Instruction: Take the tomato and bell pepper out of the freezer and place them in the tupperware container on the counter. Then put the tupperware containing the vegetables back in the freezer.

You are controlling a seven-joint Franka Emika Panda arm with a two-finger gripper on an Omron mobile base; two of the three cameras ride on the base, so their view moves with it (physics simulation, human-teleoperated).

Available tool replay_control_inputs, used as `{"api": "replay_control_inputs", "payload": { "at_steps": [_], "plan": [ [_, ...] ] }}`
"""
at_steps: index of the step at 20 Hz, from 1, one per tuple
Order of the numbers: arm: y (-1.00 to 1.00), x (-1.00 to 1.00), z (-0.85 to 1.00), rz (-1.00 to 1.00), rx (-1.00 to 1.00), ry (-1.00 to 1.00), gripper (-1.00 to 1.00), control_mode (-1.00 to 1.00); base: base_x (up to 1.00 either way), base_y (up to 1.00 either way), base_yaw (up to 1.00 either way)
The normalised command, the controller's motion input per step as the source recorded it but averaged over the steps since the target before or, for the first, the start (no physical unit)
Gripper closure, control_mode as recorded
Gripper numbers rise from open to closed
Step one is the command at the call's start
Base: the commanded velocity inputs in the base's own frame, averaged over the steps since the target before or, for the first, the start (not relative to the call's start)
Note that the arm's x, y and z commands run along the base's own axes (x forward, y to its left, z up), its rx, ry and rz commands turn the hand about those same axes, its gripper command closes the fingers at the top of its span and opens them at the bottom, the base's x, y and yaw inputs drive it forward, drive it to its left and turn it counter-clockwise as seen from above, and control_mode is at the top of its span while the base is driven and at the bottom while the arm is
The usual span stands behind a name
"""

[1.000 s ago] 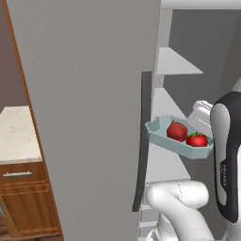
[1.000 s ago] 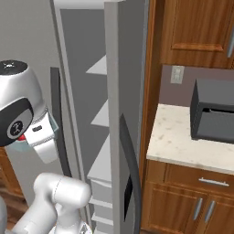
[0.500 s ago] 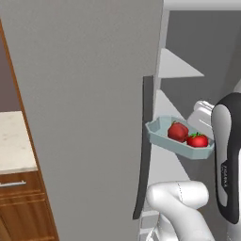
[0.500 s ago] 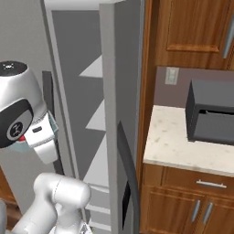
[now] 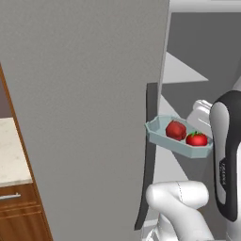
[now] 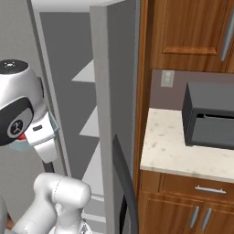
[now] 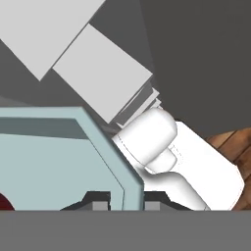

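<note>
The light blue-grey tupperware container (image 5: pixel 175 140) hangs in the air in front of the open freezer (image 5: pixel 181 75). Inside it lie the red bell pepper and, to its right, the round red tomato with a green bit on top. In the hand view my gripper (image 7: pixel 126 203) is shut on the rim of the tupperware container (image 7: pixel 54 166), one dark fingertip on each side of its wall. My white arm hides the tray's right end in the left base view. The counter (image 5: pixel 12 155) lies at the far left.
A big grey door (image 5: pixel 84 108) stands shut just left of the tray, its dark handle (image 5: pixel 148 160) beside it. Pale shelves (image 6: pixel 87 73) show inside. On the right, a beige counter (image 6: pixel 183 151) bears a dark box (image 6: pixel 210 116) under wooden cabinets.
Both base views have shifted: the freezer door and the counters have slid left in the picture, so the camera has moved. The tray stays held in the same place relative to the arm.
</note>
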Motion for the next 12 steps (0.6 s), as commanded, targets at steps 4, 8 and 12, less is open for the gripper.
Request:
{"api": "replay_control_inputs", "payload": {
  "at_steps": [4, 8, 12],
  "plan": [
    [0.00, 0.00, 0.00, 0.00, 0.00, 0.00, 1.00, 1.00, 0.32, 0.00, -0.08],
    [0.00, -0.02, 0.01, -0.01, -0.01, -0.07, 1.00, -1.00, 0.04, 0.00, -0.06],
    [-0.19, -0.39, 0.16, -0.07, -0.03, -0.33, 1.00, -1.00, 0.00, 0.00, 0.00]
  ]
}}
